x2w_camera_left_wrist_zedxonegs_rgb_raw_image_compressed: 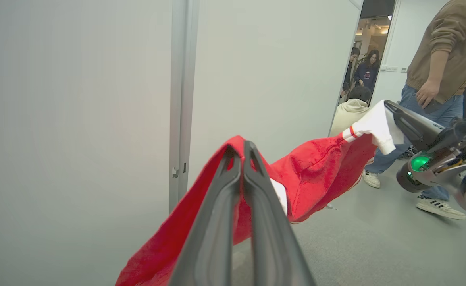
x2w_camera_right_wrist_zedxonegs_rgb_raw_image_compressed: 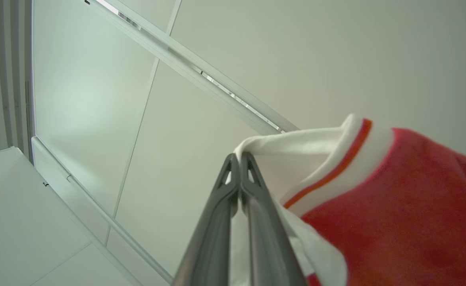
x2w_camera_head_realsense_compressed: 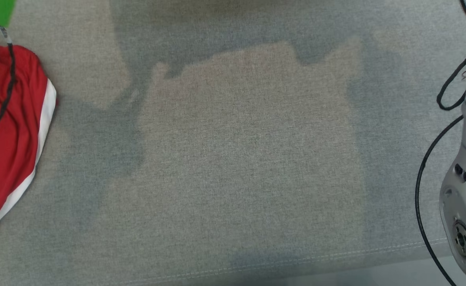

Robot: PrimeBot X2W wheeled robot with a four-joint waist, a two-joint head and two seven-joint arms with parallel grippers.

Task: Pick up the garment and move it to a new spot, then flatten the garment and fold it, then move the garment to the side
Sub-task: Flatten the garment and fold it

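My left end effector (x2w_camera_left_wrist_zedxonegs_rgb_raw_image_compressed: 241, 150) is clamped shut on the red garment (x2w_camera_left_wrist_zedxonegs_rgb_raw_image_compressed: 320, 171), held aloft. Its long axis runs toward two o'clock to my right end effector (x2w_camera_right_wrist_zedxonegs_rgb_raw_image_compressed: 239, 158), which pinches the white cuff (x2w_camera_right_wrist_zedxonegs_rgb_raw_image_compressed: 296, 155). Neither arm is nearer.

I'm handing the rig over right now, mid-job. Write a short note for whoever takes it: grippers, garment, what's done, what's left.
Left gripper: shut on the red garment.
Right gripper: shut on its white band.
Garment: lifted and stretched between both grippers. In the head view it is out of sight.
Done: pickup.
Left: set it down at a new spot, flatten, fold, move aside.
Note: a person stands near the held garment.
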